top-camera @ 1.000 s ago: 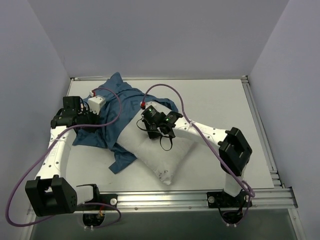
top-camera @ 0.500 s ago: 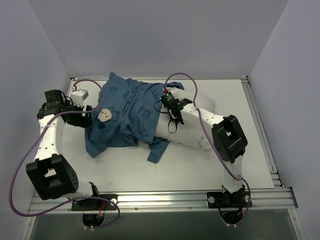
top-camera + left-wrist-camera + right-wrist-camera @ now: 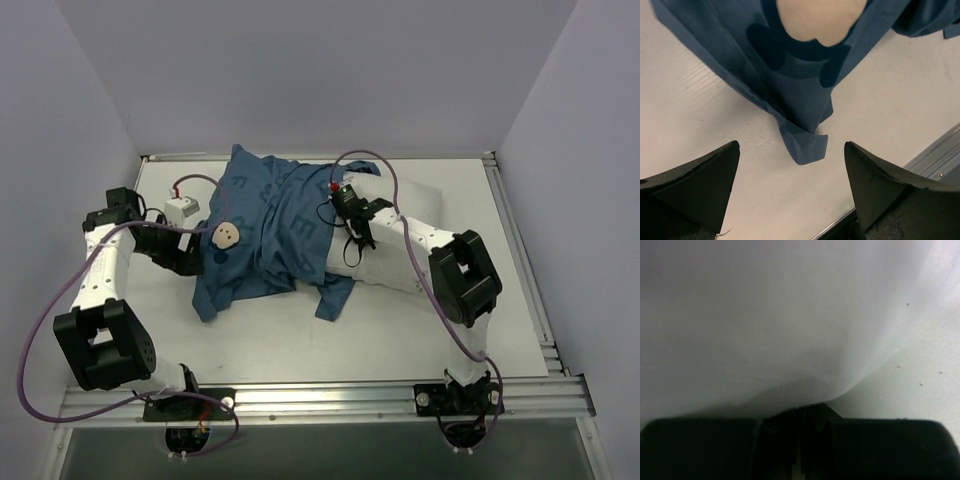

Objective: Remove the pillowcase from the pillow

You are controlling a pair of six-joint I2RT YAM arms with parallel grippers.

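The blue pillowcase [image 3: 270, 235] lies spread across the table's middle, a mouse face [image 3: 228, 235] showing on it. It drapes over the left end of the white pillow [image 3: 390, 268], which sticks out to the right. My left gripper [image 3: 198, 260] stands open at the pillowcase's left edge. In the left wrist view a loose corner of the pillowcase [image 3: 807, 147] lies on the table ahead of its spread fingers [image 3: 695, 187], untouched. My right gripper [image 3: 346, 213] is shut on the pillow [image 3: 790, 315], pinching its white fabric at the jaws.
The white table [image 3: 450, 200] is walled in by lilac panels on three sides. An aluminium rail [image 3: 400, 398] runs along the front edge and shows in the left wrist view as a rail [image 3: 935, 155]. Purple cables loop over both arms.
My left gripper has opened and let go of the pillowcase, which now lies flatter on the table. The right gripper dragged the pillow back and right, and it stays shut.
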